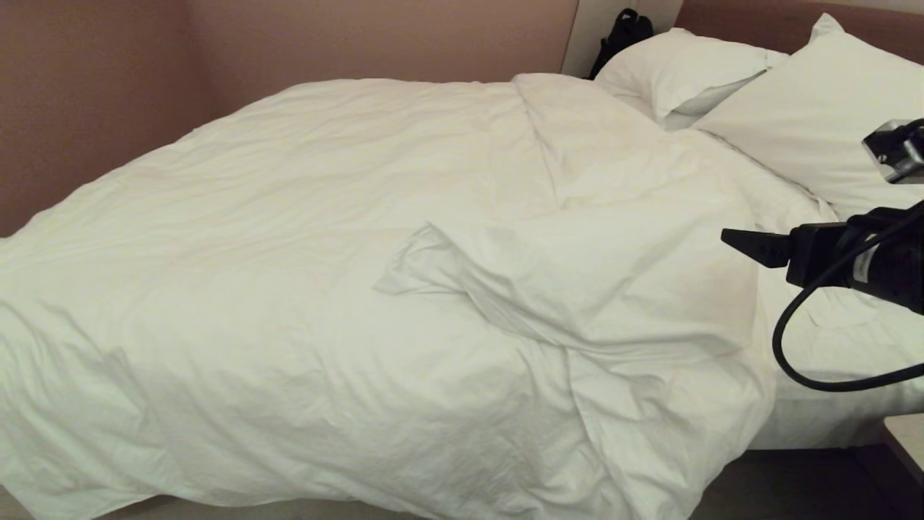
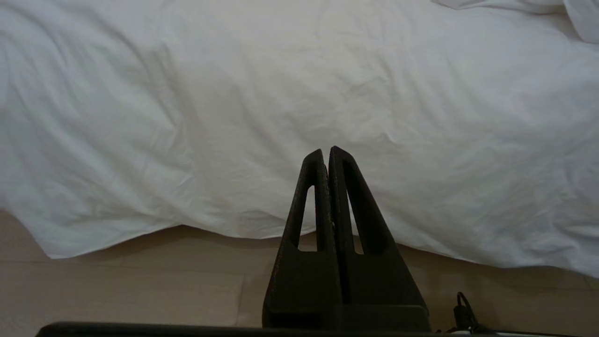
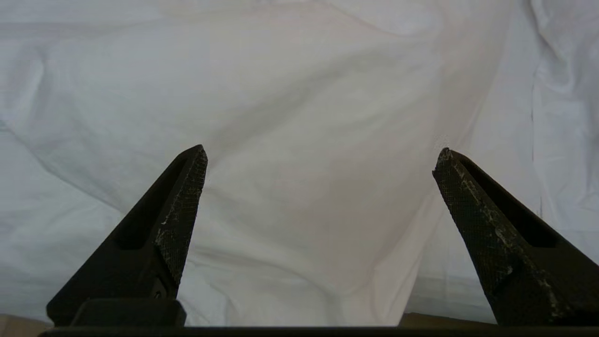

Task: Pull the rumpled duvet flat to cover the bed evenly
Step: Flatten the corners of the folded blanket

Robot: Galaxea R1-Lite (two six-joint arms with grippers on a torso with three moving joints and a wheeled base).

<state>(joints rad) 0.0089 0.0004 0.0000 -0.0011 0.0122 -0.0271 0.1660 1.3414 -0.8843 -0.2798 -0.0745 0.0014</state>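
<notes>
Approaching for a grasp is the step in hand: the black right gripper (image 3: 318, 164) hovers with jaws spread wide and empty above the thick, wrinkled white duvet (image 1: 404, 289), near its folded-back edge by the head end of the wide, low bed (image 1: 830, 426). The black left gripper (image 2: 326, 157) is closed, parked at the bed's near edge. The next move probably calls for pinching that edge. No writing is legible.
</notes>
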